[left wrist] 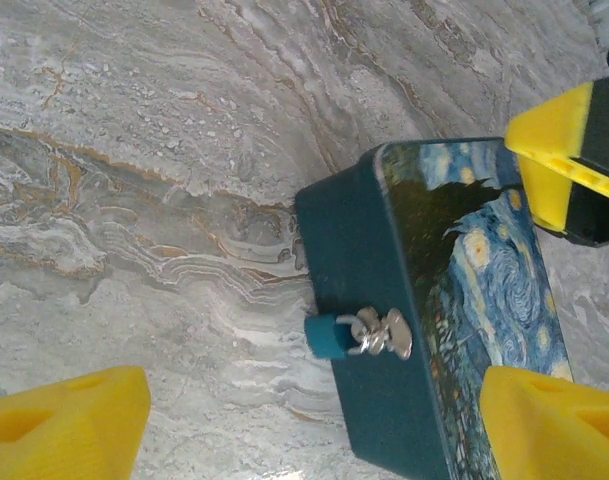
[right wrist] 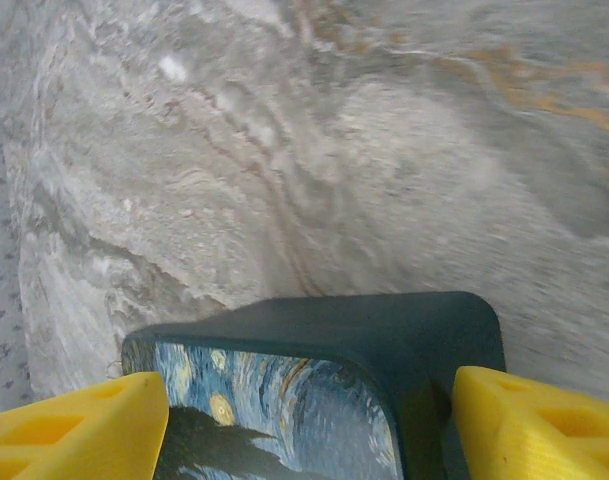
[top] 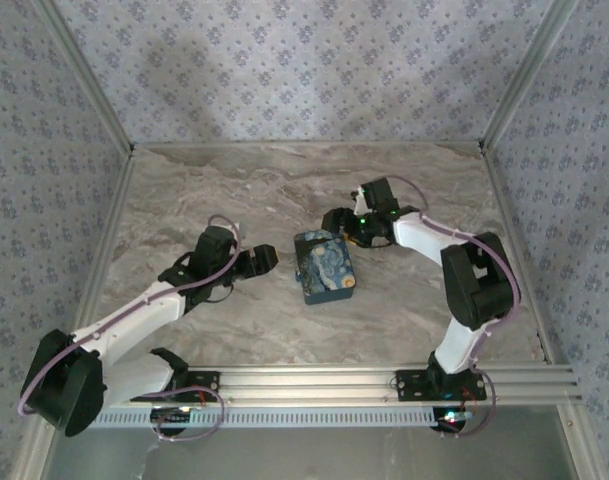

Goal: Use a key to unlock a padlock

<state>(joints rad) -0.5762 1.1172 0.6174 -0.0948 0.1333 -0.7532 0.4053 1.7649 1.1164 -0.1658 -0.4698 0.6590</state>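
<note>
Grey, swirly stone covers the table (top: 234,190), and blue flowery wallpaper (top: 284,60) stands around it. On the left side, the left arm (top: 134,320) reaches out low over the table toward the middle. The left gripper (top: 264,258) sits near the left side of a dark blue box (top: 325,267). In the left wrist view its yellow fingers (left wrist: 64,425) are spread very wide. There is nothing between them but table and the end of the box, so this hand holds nothing. A small blue padlock (left wrist: 331,336) hangs on the side of the box that faces the left gripper. It sits by a shiny silver clasp (left wrist: 382,332). I cannot pick out a key. The box lies flat in the middle of the table, and its lid has a painting of a starry night sky. At the far end of the box is the right gripper (top: 334,222). Its yellow fingers (right wrist: 539,425) are also wide apart, both near the right corner of that end of the box. I cannot tell if they touch it. The right arm (top: 464,280) bends back to the right.
</note>
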